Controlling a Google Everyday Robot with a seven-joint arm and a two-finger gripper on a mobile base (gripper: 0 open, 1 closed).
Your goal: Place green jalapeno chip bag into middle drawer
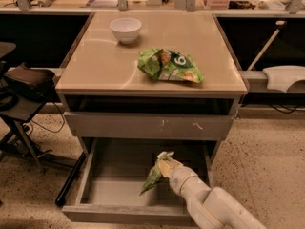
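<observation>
Currently | pale gripper [165, 162] is letting go of crinkly green foil bag [151, 179], hung toward 7 o'clock over shallow grey drawer [112, 192] | risk: bag is dragged out if foil clings.

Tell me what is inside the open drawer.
The hand is letting go of the green jalapeno chip bag inside the middle drawer, over its grey floor. The arm and the drawer above hide parts of that floor.
</observation>
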